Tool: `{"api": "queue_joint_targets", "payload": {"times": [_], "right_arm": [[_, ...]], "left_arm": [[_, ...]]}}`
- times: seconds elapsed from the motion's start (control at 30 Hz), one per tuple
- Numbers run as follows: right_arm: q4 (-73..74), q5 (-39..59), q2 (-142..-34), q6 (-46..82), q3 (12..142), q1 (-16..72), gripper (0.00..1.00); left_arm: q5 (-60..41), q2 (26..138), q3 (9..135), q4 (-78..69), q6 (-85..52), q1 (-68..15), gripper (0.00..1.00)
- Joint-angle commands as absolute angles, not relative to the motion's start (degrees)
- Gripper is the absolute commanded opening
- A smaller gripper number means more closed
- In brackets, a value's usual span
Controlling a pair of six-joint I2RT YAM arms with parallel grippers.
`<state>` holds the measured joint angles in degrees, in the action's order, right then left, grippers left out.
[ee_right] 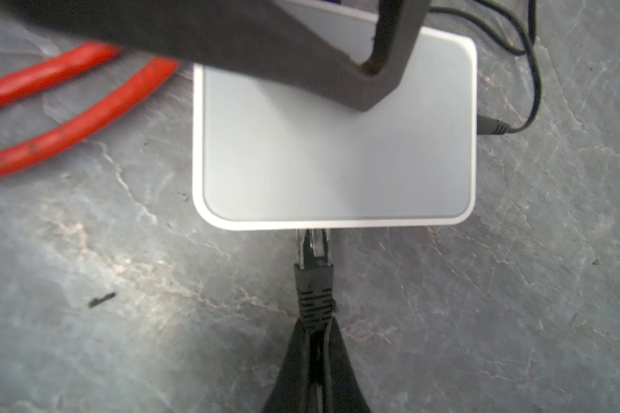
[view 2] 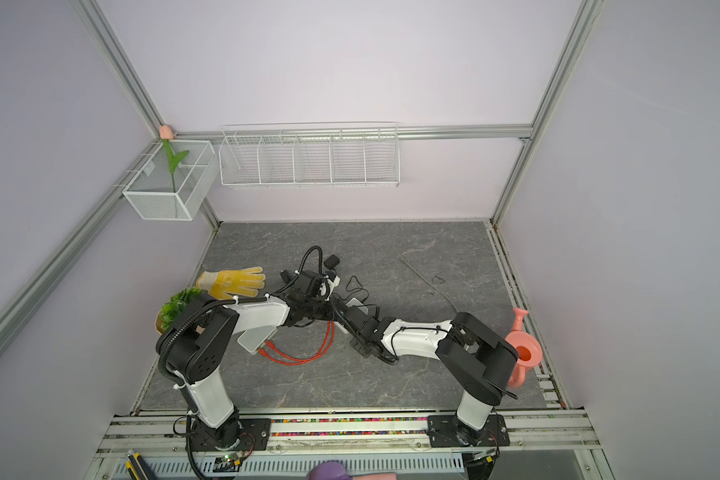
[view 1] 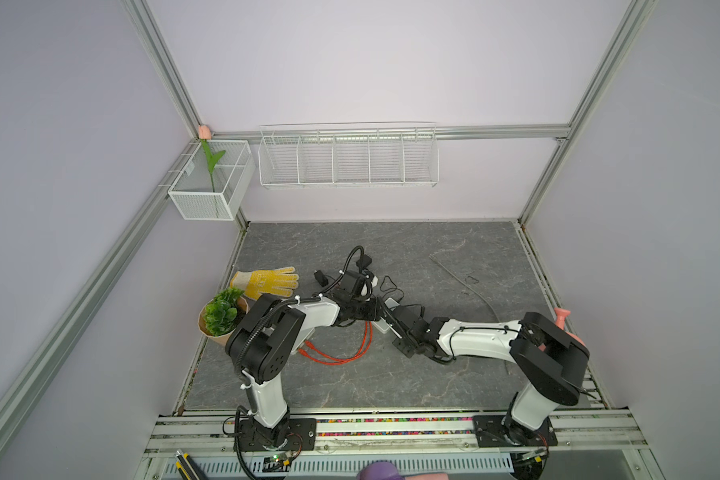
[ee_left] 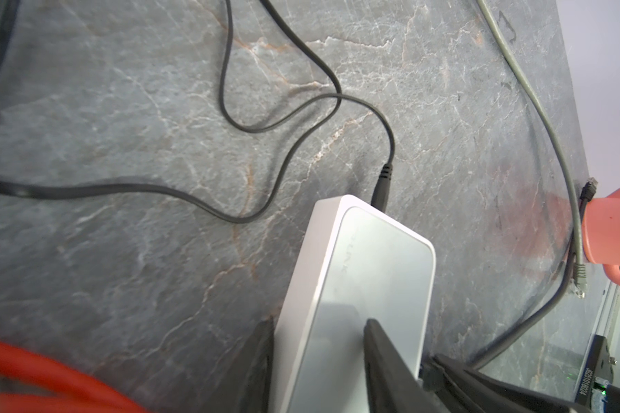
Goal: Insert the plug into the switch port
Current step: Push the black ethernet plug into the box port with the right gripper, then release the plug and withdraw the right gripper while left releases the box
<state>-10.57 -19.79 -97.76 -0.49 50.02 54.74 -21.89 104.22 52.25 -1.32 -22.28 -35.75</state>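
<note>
The white switch lies flat on the grey table, mostly hidden under both grippers in a top view. My left gripper is part open across the switch, one finger on each side. My right gripper is shut on the rear of the black plug. The plug's clear tip meets the switch's near edge; the port face is hidden. In both top views the left gripper and right gripper meet over the switch mid-table.
An orange cable loops just left of the switch. A black power cord runs from its far end. A yellow glove and potted plant sit left. A grey cable and pink watering can sit right.
</note>
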Motion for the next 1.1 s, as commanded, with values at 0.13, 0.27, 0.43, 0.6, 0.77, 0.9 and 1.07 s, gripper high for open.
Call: {"api": "queue_joint_targets", "payload": {"times": [0.13,0.27,0.43,0.6,0.77,0.9,1.07], "right_arm": [[14.19,-9.39,-98.82,-0.62,51.49,52.30,0.06],[16.28,-8.41,-99.90,-1.05,52.24,52.32,0.06],[19.30,-8.29,-100.10,-1.38,52.45,52.34,0.07],[12.16,-11.27,-98.69,-0.89,54.01,51.94,0.23],[2.04,-9.85,-90.09,-0.17,50.71,46.45,0.41],[-5.17,-6.20,-84.39,-1.45,51.36,40.13,0.46],[-12.41,-5.78,-87.92,-3.35,58.62,30.55,0.49]], "left_arm": [[-31.73,105.59,47.99,4.57,-24.80,-42.63,0.42],[-32.49,106.72,48.48,4.21,-25.05,-43.86,0.42],[-33.49,107.14,47.90,4.05,-24.90,-44.12,0.42],[-30.05,104.73,47.38,5.75,-24.77,-42.47,0.46],[-26.71,99.82,45.16,4.76,-25.56,-34.67,0.53],[-25.51,97.98,47.16,5.81,-25.11,-32.49,0.60],[-24.03,93.88,47.99,5.72,-25.62,-31.21,0.69]]}}
